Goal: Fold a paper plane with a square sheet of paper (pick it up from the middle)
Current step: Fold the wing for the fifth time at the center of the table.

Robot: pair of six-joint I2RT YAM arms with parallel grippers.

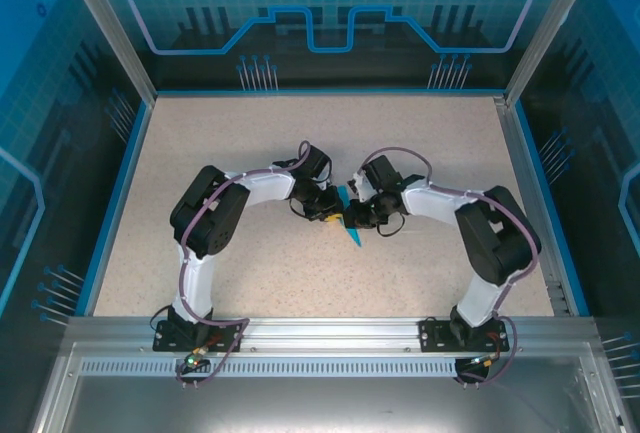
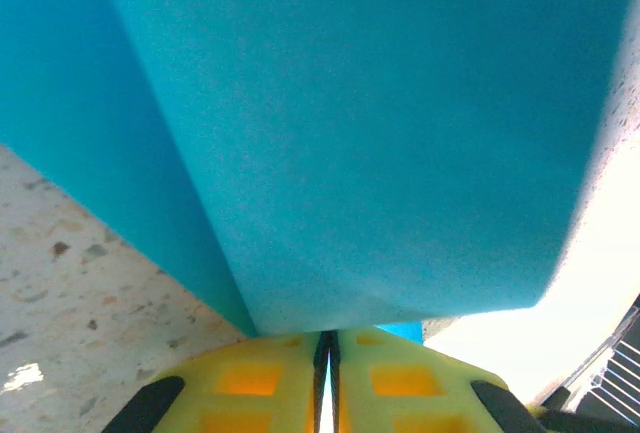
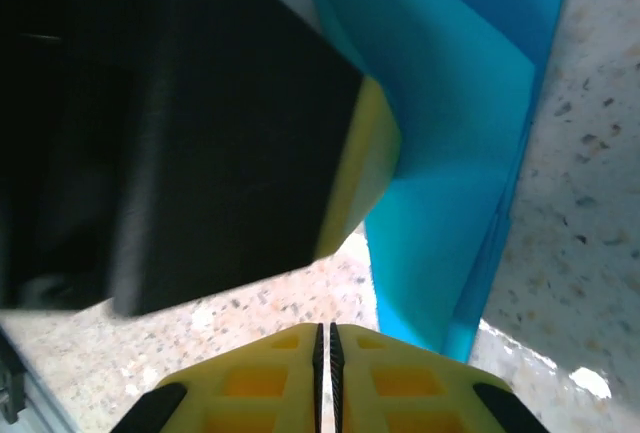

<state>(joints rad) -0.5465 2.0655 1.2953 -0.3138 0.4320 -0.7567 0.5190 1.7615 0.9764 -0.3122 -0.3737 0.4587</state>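
Both arms bend inward and meet at the middle of the surface (image 1: 250,133), well apart from all four edges. The paper plane (image 1: 349,228) sits between them as a small folded cyan dart, its pointed end aimed toward the near edge.

Left end effector (image 1: 326,211): clenched, pressing against the side of the paper plane. In the left wrist view its yellow fingers (image 2: 250,378) are pressed together with only a thin seam. The folded paper (image 2: 380,133) is right in front of their tips and stands up off the speckled surface (image 2: 80,283).

Right end effector (image 1: 364,215): clenched, just beside the plane on its right. In the right wrist view its fingers (image 3: 395,383) are also closed to a thin seam. The layered paper (image 3: 450,133) runs down just right of that seam. Cannot tell if they pinch an edge or only touch it. The left yellow pad (image 3: 360,173) lies flat against the paper there.
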